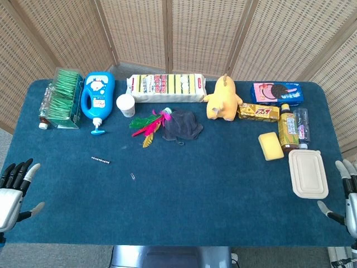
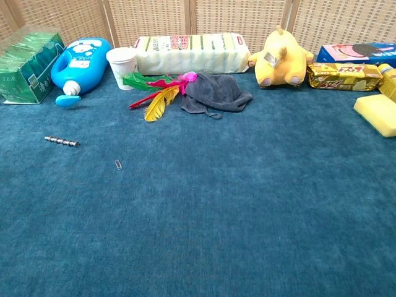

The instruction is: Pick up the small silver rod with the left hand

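Observation:
The small silver rod lies flat on the blue tablecloth, left of centre; the chest view shows the rod at its left side. My left hand hovers at the table's near-left corner, fingers spread and holding nothing, well to the left of the rod and nearer to me. At the near-right edge my right hand is also spread and holds nothing. Neither hand appears in the chest view.
A paper clip lies near the rod. Along the back stand a green tea box, a blue bottle, a white cup, feathers, a grey cloth, a yellow plush toy. A white lidded box sits at right.

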